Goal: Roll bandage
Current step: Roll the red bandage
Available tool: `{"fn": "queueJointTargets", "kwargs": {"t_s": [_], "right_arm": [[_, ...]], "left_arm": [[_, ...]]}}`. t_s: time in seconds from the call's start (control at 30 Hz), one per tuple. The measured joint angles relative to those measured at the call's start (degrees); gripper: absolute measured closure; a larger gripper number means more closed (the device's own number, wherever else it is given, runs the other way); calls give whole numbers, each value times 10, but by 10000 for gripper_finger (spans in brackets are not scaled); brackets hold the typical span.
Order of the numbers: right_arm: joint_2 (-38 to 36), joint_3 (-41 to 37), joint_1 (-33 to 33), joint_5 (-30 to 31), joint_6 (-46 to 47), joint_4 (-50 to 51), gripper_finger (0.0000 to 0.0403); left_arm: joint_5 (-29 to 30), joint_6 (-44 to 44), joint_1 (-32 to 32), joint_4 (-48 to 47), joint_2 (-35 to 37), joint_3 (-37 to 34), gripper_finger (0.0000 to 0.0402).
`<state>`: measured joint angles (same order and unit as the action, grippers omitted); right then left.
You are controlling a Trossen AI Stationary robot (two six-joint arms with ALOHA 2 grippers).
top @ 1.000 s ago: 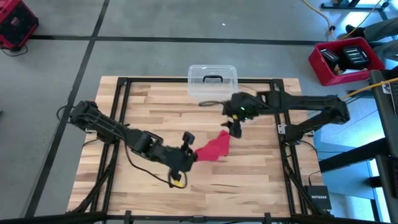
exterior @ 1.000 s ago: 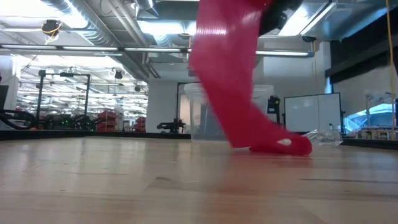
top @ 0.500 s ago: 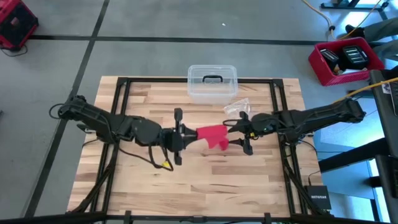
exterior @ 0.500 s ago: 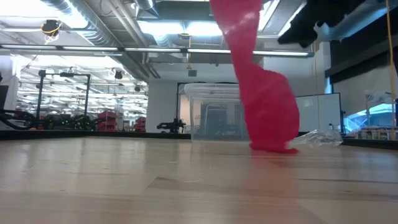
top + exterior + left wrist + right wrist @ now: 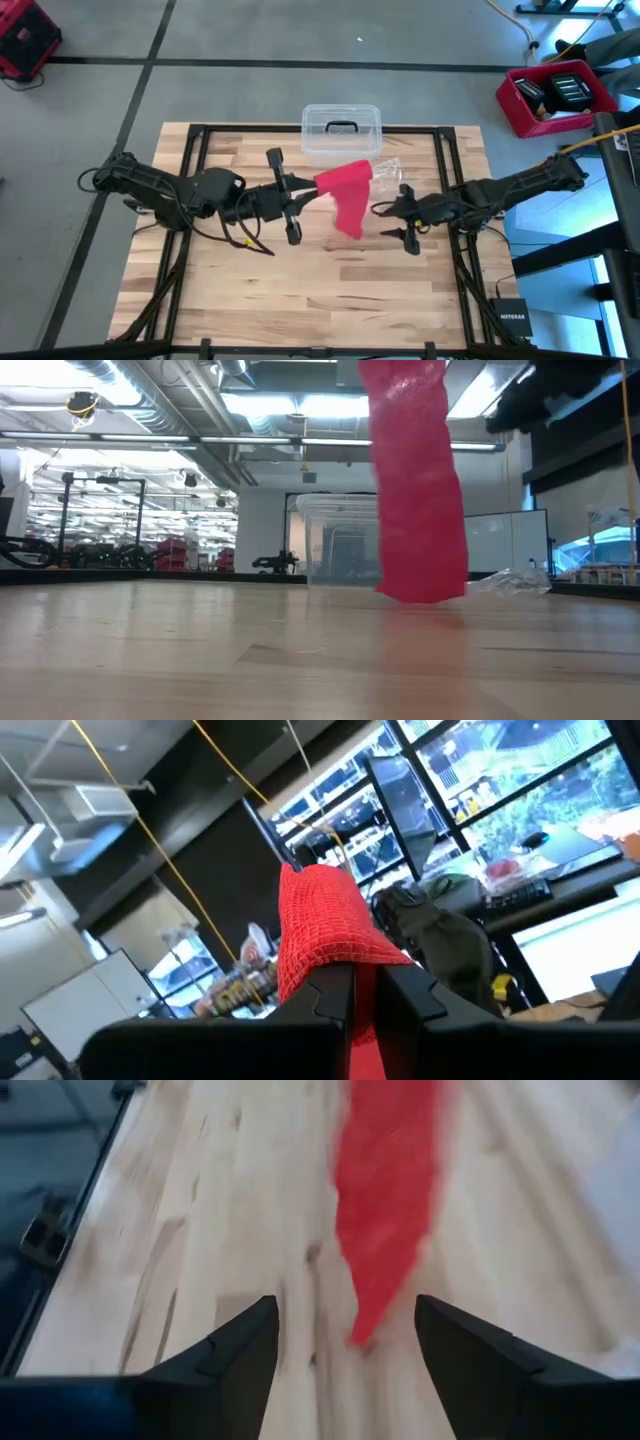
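Hanging from the left gripper (image 5: 312,186), the bandage (image 5: 346,192) is seen above the middle of the worktop (image 5: 220,310), just in front of the clear plastic box (image 5: 341,131). One end of the red strip is pinched between the fingers (image 5: 337,990), which are pressed together on it, and the free end is let down to just above the wood in the low view. The right gripper (image 5: 394,222) is held near the strip's lower end, not touching it, with its fingers (image 5: 235,1340) spread wide. A crinkled clear wrapper (image 5: 388,172) is seen beside the box.
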<state>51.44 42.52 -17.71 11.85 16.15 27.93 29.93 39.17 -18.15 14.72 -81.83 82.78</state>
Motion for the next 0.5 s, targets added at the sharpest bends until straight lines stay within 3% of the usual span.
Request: {"fn": "queueJointTargets", "kwargs": {"t_s": [0.23,0.5], "right_arm": [[-16,-6,-43,151,-32,-60,166],[-5,-162,-44,146,-108,-357,166]], "left_arm": [[1,-56,11,-26,2,0,384],[3,-73,17,-73,2,0,384]]}}
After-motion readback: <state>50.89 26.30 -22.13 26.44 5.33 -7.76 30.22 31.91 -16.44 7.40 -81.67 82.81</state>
